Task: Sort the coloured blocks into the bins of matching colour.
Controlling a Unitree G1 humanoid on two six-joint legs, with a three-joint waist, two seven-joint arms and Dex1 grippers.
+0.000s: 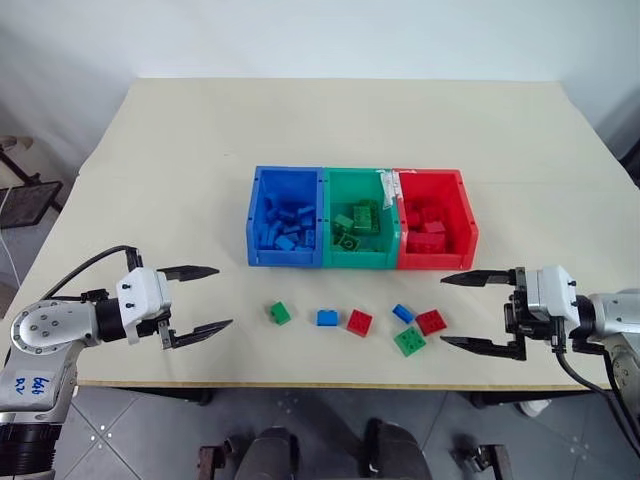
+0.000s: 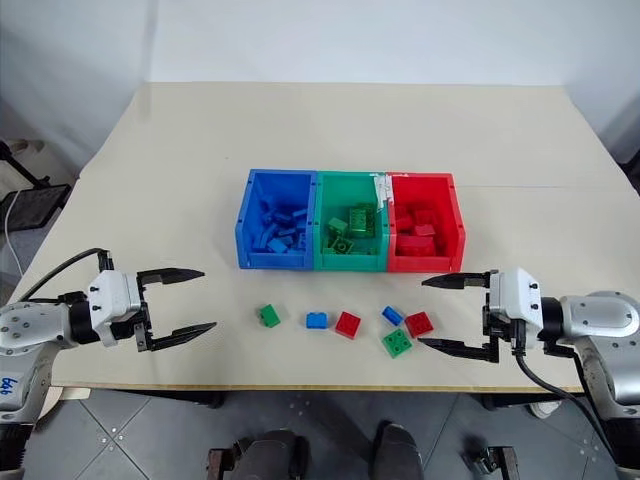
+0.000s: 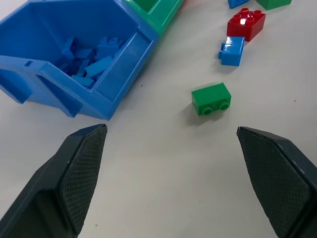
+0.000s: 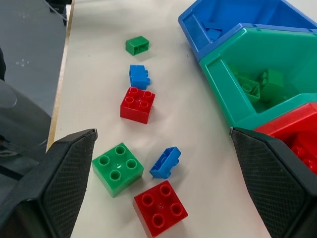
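Three joined bins stand mid-table: blue bin (image 1: pixel 285 260), green bin (image 1: pixel 358 262) and red bin (image 1: pixel 436 262), each holding several blocks of its own colour. In front of them lie loose blocks: a green block (image 1: pixel 280 313), a blue block (image 1: pixel 327 318), a red block (image 1: pixel 359 322), a second blue block (image 1: pixel 403 313), a second red block (image 1: pixel 431 321) and a flat green block (image 1: pixel 409 341). My left gripper (image 1: pixel 224 297) hovers open to the left of the row, empty. At the row's right end my right gripper (image 1: pixel 441 311) is open and empty, close to the red and green blocks.
The beige table (image 1: pixel 200 160) has wide bare room behind and beside the bins. Its front edge (image 1: pixel 330 383) runs just below the loose blocks. A dark stand (image 1: pixel 25 195) sits on the floor at the left.
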